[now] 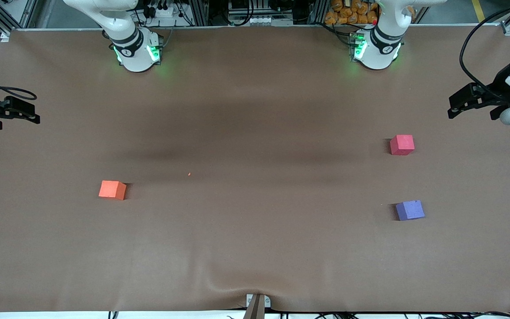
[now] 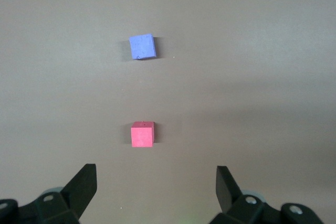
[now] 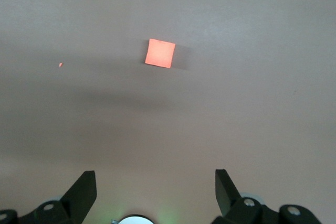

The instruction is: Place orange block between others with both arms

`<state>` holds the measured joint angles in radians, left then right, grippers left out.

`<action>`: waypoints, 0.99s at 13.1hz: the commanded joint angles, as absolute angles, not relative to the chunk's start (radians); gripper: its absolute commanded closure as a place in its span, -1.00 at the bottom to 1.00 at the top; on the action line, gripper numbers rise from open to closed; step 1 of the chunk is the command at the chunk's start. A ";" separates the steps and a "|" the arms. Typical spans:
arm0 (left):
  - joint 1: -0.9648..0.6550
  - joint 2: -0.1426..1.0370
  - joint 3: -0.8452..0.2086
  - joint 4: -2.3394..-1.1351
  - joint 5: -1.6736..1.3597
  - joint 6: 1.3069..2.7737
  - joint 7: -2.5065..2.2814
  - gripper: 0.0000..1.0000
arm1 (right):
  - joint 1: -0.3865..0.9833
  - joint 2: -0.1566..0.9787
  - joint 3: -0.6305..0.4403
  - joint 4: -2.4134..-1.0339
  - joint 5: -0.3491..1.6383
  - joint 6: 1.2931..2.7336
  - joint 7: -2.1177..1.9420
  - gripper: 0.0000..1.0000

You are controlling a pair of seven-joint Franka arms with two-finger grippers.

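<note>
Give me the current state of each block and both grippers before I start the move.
orange block: flat on the table at the right arm's end, untouched.
pinkish-red block: on the table at the left arm's end, free.
purple-blue block: on the table, nearer the front camera than the pinkish-red block, an empty gap between them.
left gripper: fingers open, empty, waiting at the table's edge.
right gripper: fingers open, empty, waiting at its end.

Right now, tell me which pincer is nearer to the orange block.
Right. The right pincer hangs open at the orange block's end of the table; the left pincer hangs open at the other end, above the pinkish-red cube.
</note>
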<state>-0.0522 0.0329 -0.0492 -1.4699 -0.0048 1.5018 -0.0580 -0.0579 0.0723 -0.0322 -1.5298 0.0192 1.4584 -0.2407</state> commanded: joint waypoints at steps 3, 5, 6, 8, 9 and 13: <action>-0.049 0.008 -0.048 -1.468 -0.015 1.486 -0.052 -1.00 | -0.057 0.061 -0.034 -1.537 0.046 1.448 -0.238 -1.00; -0.049 0.008 -0.048 -1.468 -0.012 1.486 -0.052 -1.00 | -0.060 0.066 -0.034 -1.537 0.046 1.448 -0.238 -1.00; -0.046 0.009 -0.048 -1.470 -0.012 1.486 -0.051 -1.00 | -0.060 0.066 -0.034 -1.537 0.046 1.448 -0.238 -1.00; -0.044 0.011 -0.046 -1.470 -0.012 1.486 -0.049 -1.00 | -0.060 0.069 -0.034 -1.539 0.046 1.448 -0.239 -1.00; -0.046 0.009 -0.046 -1.470 -0.011 1.486 -0.049 -1.00 | -0.060 0.071 -0.034 -1.539 0.046 1.448 -0.239 -1.00; -0.046 0.009 -0.046 -1.470 -0.011 1.486 -0.049 -1.00 | -0.058 0.081 -0.034 -1.539 0.046 1.454 -0.241 -1.00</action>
